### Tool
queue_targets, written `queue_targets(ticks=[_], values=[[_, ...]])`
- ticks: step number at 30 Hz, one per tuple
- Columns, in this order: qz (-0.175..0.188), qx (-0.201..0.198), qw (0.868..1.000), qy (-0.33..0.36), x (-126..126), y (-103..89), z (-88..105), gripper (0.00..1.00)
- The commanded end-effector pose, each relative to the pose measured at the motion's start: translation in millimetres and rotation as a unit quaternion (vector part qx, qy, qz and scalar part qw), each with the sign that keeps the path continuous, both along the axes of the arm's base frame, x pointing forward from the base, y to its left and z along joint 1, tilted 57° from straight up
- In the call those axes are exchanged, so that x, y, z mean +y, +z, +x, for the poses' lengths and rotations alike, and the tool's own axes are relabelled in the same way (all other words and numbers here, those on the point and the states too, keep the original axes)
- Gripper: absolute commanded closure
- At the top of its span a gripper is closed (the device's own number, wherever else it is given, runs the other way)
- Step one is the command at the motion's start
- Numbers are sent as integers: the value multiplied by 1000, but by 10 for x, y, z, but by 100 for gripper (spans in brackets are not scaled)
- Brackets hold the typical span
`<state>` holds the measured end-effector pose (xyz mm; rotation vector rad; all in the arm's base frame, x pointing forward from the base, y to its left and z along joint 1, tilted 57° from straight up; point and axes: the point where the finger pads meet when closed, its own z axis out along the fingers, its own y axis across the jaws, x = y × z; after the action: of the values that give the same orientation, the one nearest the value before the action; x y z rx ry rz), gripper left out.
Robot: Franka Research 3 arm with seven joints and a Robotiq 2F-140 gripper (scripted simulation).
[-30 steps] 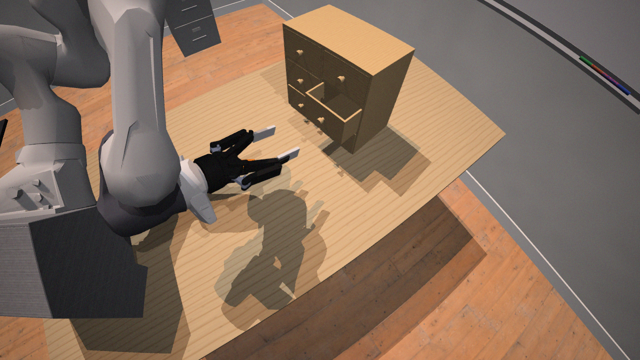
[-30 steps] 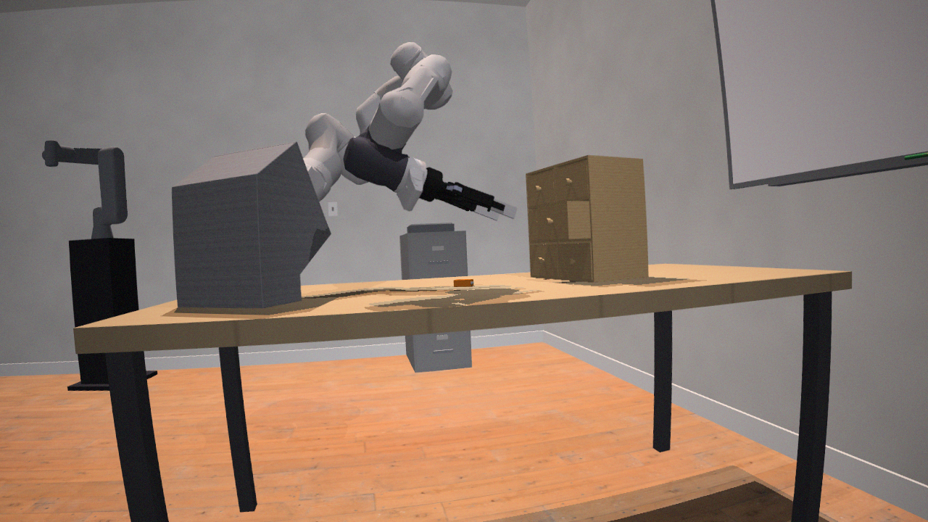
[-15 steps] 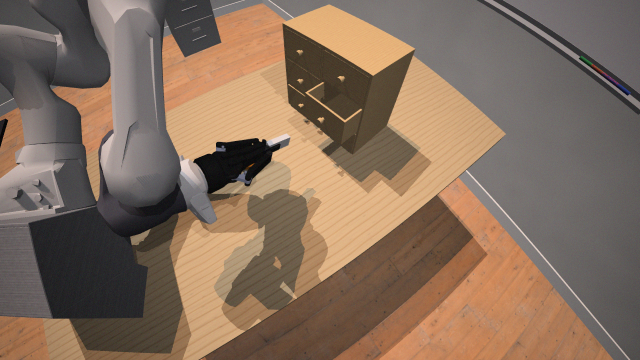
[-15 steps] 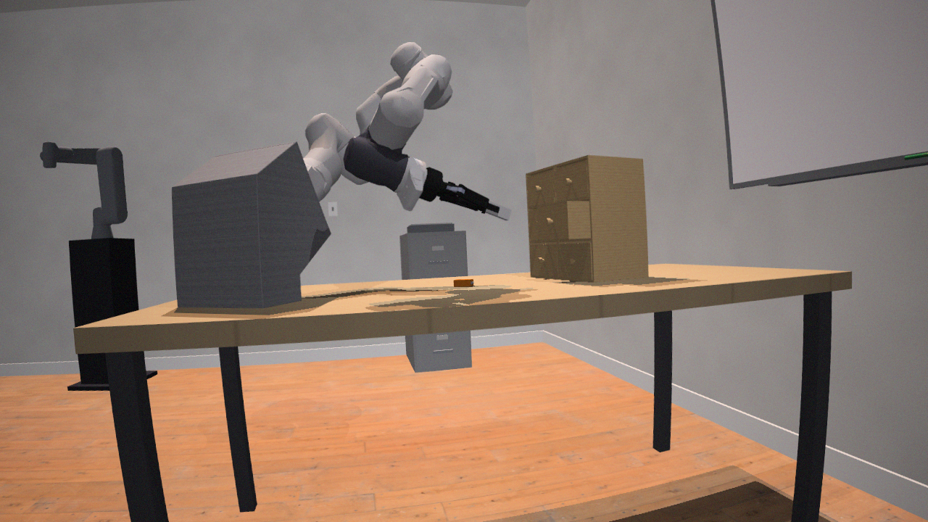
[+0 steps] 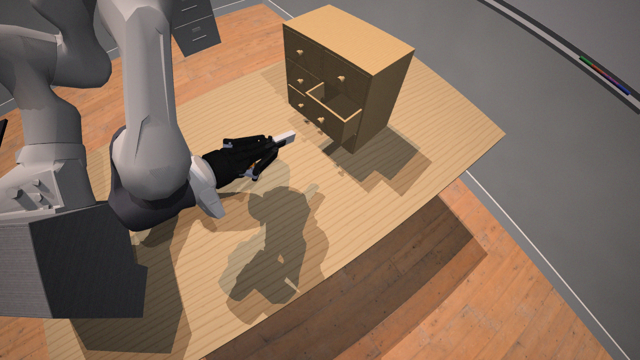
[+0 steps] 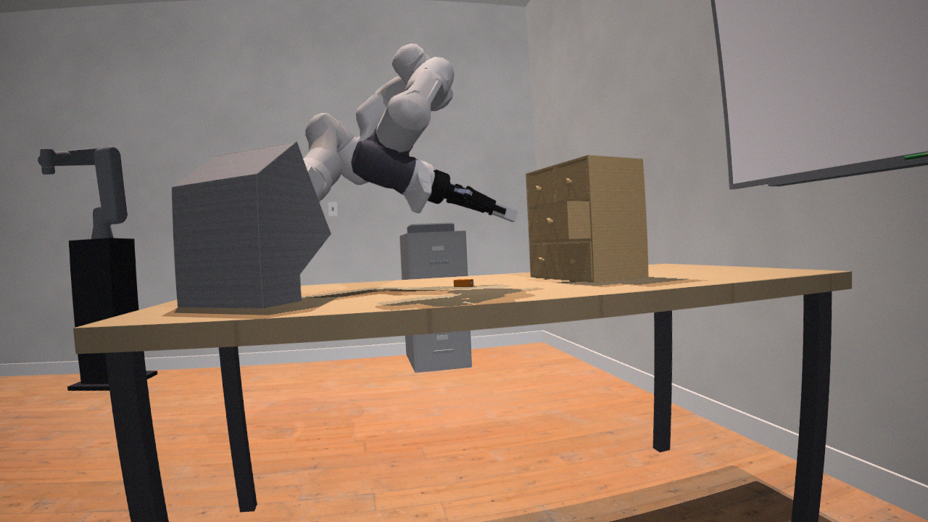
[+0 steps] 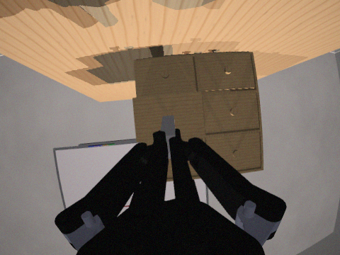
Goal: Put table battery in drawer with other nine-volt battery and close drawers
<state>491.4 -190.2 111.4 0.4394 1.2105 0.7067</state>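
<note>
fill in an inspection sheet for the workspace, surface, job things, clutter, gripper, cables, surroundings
surface: wooden table, shadows across it
battery: orange one on the table, outside the chest; mostly hidden by the gripper from above
chest: upright; middle-row drawer clearly pulled out
drawer contents: no second battery visible
clutter: big dark grey box on the table, beside the arm's base
gripper: shut on nothing, pointing at the chest
cables: nothing seen
surroundings: filing cabinet, whiteboard, second arm on a black pedestal
</note>
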Motion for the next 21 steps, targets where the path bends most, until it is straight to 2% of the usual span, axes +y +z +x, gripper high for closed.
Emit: queue_targets(ticks=[1,11,21], values=[[2,3,1000,-1,-17,20,114,100],[2,3,1000,-1,-10,125,406,100],[2,3,1000,-1,-9,150,477,100]])
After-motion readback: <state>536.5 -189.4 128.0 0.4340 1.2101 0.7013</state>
